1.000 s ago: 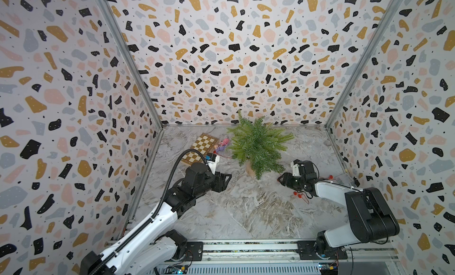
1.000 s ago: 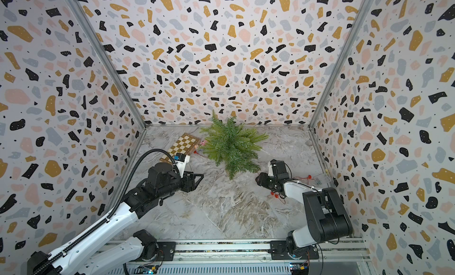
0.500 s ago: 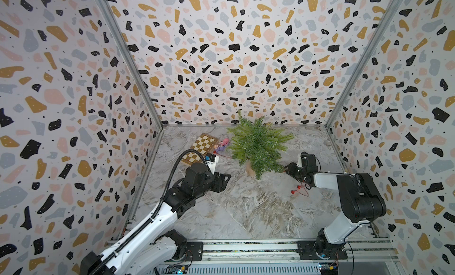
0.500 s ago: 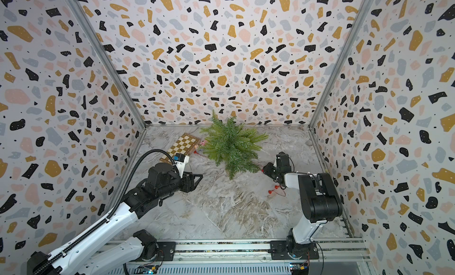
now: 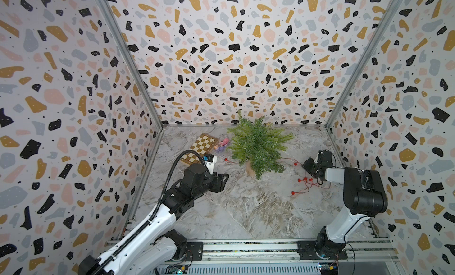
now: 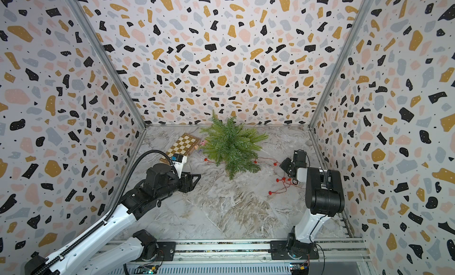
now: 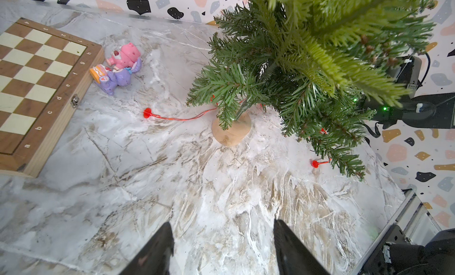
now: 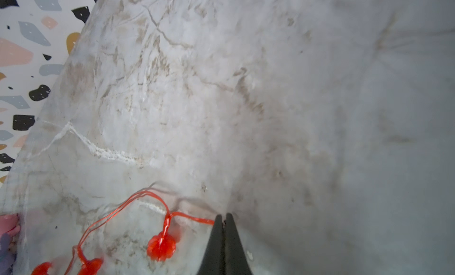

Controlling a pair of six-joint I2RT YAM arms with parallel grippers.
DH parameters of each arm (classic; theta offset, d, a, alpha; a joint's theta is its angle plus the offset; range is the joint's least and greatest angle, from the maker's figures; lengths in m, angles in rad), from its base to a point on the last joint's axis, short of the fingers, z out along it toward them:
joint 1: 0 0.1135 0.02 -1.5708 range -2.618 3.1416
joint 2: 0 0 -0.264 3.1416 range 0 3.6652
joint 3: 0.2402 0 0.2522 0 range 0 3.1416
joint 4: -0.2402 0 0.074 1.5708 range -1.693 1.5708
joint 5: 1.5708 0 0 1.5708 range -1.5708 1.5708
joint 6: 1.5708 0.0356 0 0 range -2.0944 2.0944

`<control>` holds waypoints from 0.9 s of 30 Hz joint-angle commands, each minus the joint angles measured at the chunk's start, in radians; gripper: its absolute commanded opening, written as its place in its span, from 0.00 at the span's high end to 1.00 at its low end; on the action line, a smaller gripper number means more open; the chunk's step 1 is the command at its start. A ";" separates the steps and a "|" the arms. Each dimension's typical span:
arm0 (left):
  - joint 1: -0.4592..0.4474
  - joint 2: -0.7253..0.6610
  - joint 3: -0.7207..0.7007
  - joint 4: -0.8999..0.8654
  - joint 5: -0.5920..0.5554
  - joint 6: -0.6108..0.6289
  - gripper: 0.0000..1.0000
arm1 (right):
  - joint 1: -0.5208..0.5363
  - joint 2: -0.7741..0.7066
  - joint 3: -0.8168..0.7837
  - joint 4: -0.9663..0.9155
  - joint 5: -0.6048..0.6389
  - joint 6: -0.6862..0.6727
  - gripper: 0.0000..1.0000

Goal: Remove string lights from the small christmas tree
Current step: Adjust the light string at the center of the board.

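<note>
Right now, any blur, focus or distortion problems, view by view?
Right wrist: table soft and smeared; string lights and right gripper fairly crisp. Left wrist: nearest small christmas tree branches defocused, its base sharp. Both top views: even light, sharp, corner posts splay from the wide angle.

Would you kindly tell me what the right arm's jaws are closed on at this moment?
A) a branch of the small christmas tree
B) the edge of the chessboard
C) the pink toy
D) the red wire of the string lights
D: in the right wrist view the right gripper has its jaws pressed together, and the red wire of the string lights runs straight into their tips.
</note>
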 commanded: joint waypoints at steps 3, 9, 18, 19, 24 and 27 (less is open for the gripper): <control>0.009 -0.013 0.014 0.001 -0.009 0.021 0.36 | -0.065 -0.040 0.036 -0.058 0.040 -0.005 1.00; 0.012 -0.021 0.006 0.000 -0.008 0.022 0.36 | -0.096 -0.109 0.058 -0.105 0.056 -0.055 1.00; 0.084 -0.022 0.010 0.004 -0.011 0.031 0.33 | 0.020 -0.293 -0.038 -0.113 0.198 -0.221 0.60; 0.097 -0.017 0.010 0.010 -0.005 0.033 0.32 | 0.023 -0.328 -0.063 -0.091 0.224 -0.247 0.59; 0.183 0.033 0.022 -0.009 -0.168 0.011 0.31 | 0.024 -0.461 -0.226 0.174 0.254 -0.503 0.52; 0.265 0.038 -0.007 0.040 -0.222 -0.038 0.31 | 0.016 -0.471 -0.306 0.293 0.277 -0.561 0.47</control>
